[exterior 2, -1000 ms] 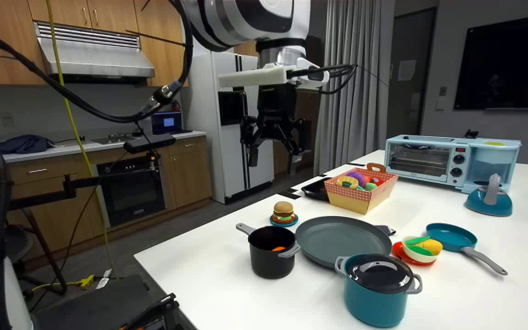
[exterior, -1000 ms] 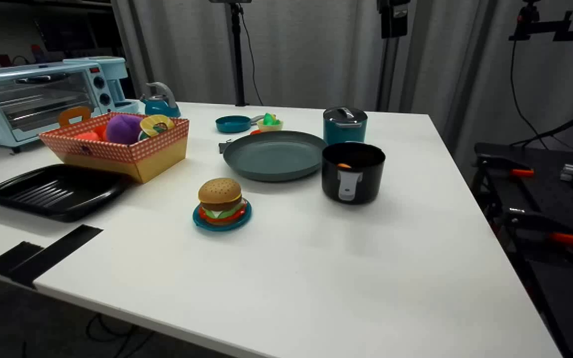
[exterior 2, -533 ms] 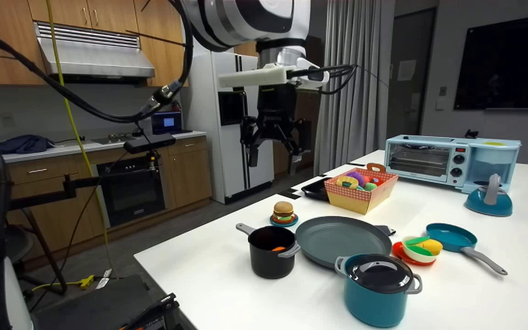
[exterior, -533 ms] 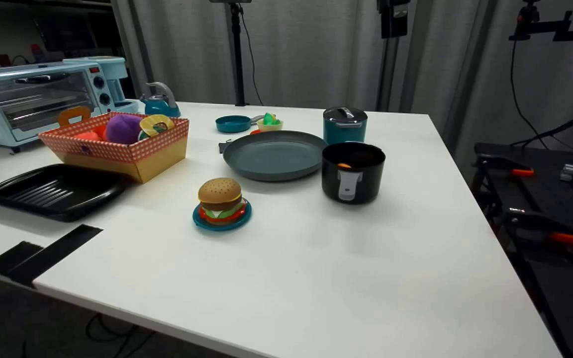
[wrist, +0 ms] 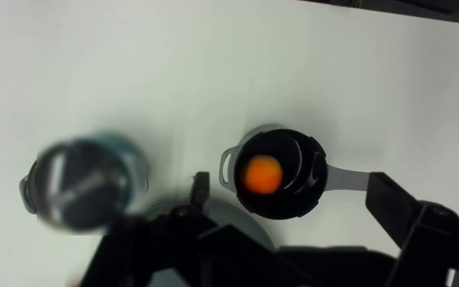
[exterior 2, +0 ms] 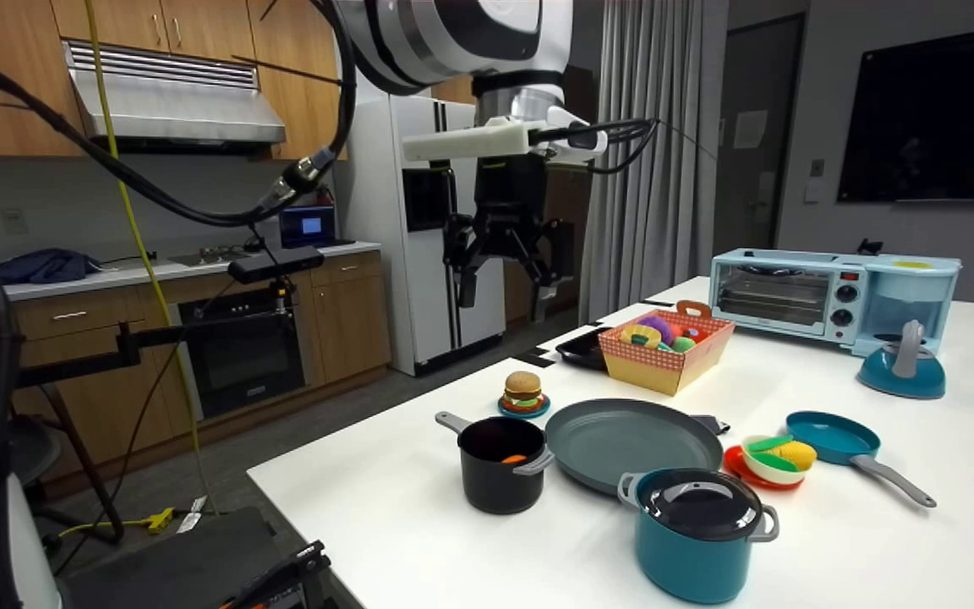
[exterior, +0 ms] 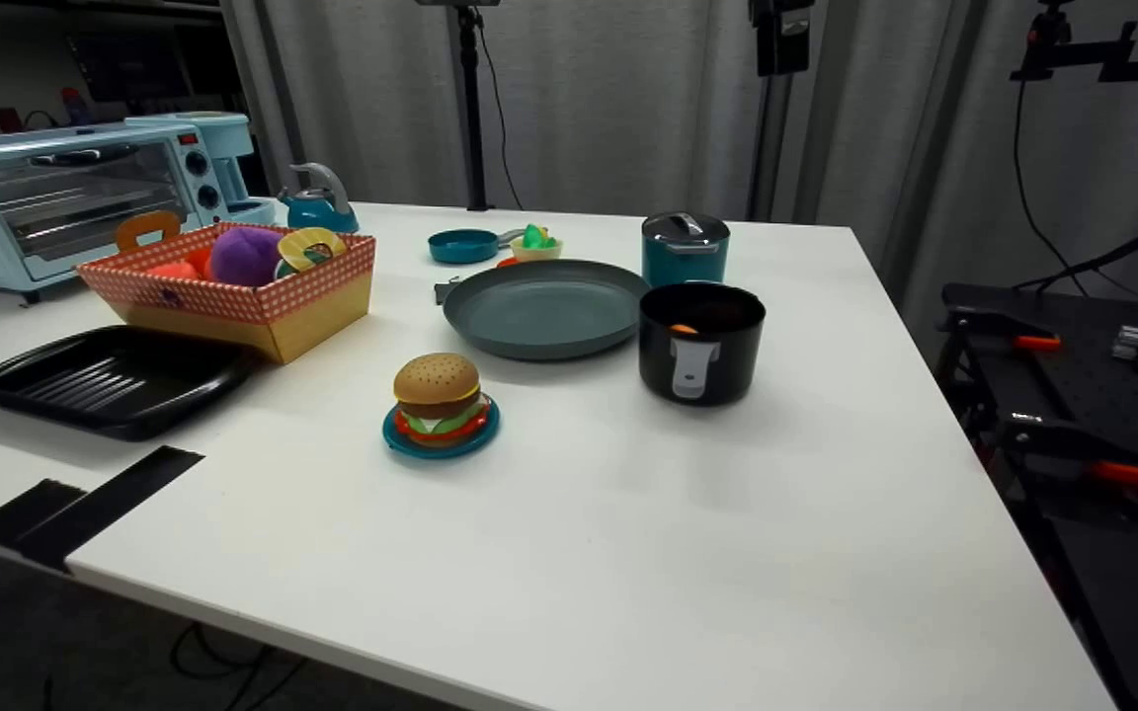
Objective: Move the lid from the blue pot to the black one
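Off to one side of my black jointed gripper, out past one finger & well below, sits the glossy dark round lid w/ a grey strap-like grip, resting on the teal-blue cylindrical pot. Fingers spread wide, nothing held. That sideways offset is what the move turns on: wrist view shows the black cylindrical pot btwn my fingertips, far below, while the lid lies outside them, approx. along the line I open on. So prob. next = shift sideways, then down over the grip; can't fix its long axis, b/c that part of the wrist view is smeared. Lid looks smooth, hard & shiny, so I'd guess slippery at the edge; better pinch the grip. Teal pot: straight walls, two grey loop ears. Black pot: open mouth, shiny inside, a roundish orange piece in it, one grey loop on the lid's side, one long grey stick handle reaching toward my other fingertip. Wide matte grey-green round plate lies low beside the black pot, partly hidden by a finger in wrist view, on the smooth white table.
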### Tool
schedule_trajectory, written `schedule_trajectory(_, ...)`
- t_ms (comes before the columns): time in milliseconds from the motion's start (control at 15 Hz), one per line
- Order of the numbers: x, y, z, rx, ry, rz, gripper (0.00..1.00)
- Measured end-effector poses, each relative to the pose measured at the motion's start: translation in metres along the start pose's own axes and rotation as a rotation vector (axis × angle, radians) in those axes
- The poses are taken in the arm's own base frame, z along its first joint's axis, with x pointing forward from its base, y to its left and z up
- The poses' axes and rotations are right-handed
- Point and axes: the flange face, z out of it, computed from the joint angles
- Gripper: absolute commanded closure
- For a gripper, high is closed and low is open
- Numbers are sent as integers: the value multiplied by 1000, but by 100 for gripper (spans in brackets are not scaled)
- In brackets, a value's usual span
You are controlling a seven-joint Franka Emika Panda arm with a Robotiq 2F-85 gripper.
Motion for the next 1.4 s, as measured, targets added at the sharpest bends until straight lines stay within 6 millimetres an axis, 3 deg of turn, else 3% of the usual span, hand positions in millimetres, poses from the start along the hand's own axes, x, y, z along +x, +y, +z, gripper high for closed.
schedule_trajectory(467, 2, 6, 3, 8, -2, 20, 0)
schedule_trajectory(1067, 27, 72, 2, 29, 144, 303, 0)
schedule_trajectory(1400, 46, 90, 13, 36, 215, 543, 0)
